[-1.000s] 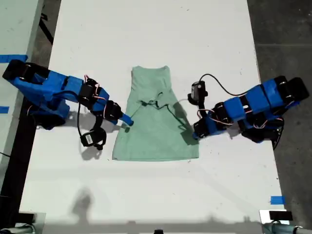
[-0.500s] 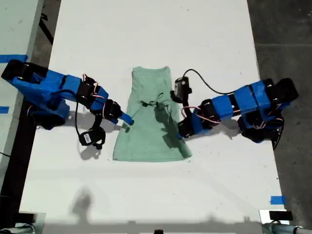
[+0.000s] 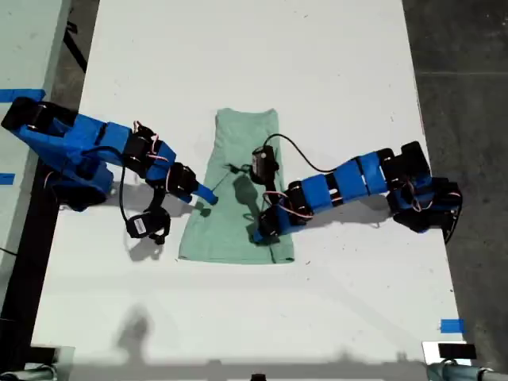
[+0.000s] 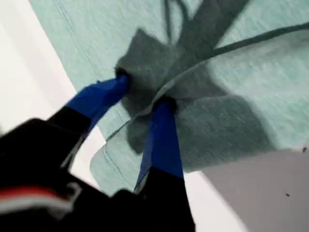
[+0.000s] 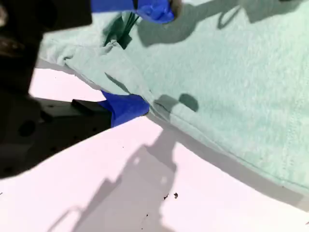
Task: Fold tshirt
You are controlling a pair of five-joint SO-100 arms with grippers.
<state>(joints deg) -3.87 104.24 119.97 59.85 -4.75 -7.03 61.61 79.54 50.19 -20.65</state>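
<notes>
The tshirt [image 3: 226,238] fold pinched by my first gripper [image 4: 144,90] could be bunched by overdragging; my second gripper's [image 5: 141,59] closure cannot be told.

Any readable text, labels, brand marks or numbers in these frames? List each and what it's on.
None readable in any view.
The tshirt is plain, with no print or legible tag showing.
The blue arms, my first gripper and my second gripper carry no visible lettering.
The blue tape strips by the table are blank.
</notes>
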